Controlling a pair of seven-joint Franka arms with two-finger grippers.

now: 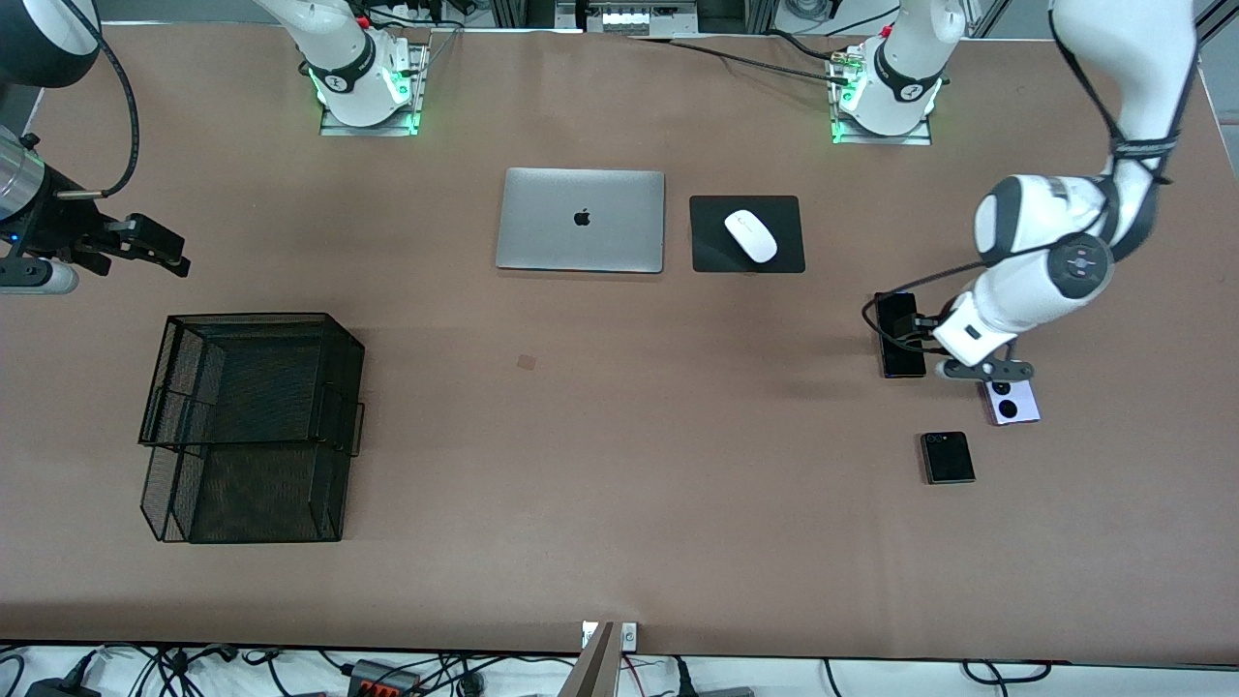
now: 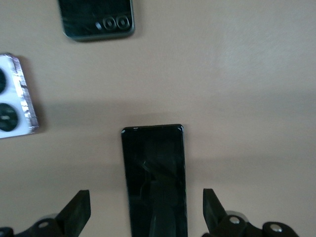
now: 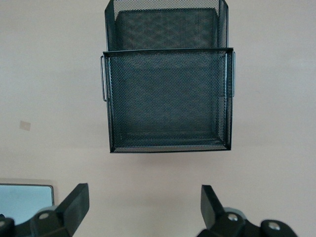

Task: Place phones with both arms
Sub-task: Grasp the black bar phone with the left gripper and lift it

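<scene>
Over the long black phone [image 2: 155, 180] | left tool [image 2: 145, 212] released; right tool [image 3: 143, 210] released, waiting

The brown table [image 1: 619, 465] carries a laptop [image 1: 581, 220]; beside it a mouse pad [image 1: 746, 234], three phones [image 1: 948, 458] and a mesh tray [image 1: 250, 426] lie nearer the camera.

Silver laptop [image 1: 581, 220]: closed, lid up, lying flat on the brown table [image 1: 619, 484]; taken as landmark.

Black mouse pad [image 1: 746, 233]: just beside the laptop, toward the left arm's end of the table.

White mouse [image 1: 751, 235]: on the mouse pad, set at an angle.

Black wire-mesh tray stack [image 1: 250, 426]: two tiers, well apart from the laptop, nearer the front camera and toward the right arm's end.

Small brownish patch [image 1: 526, 362]: on the table surface, nearer the front camera than the laptop.
</scene>
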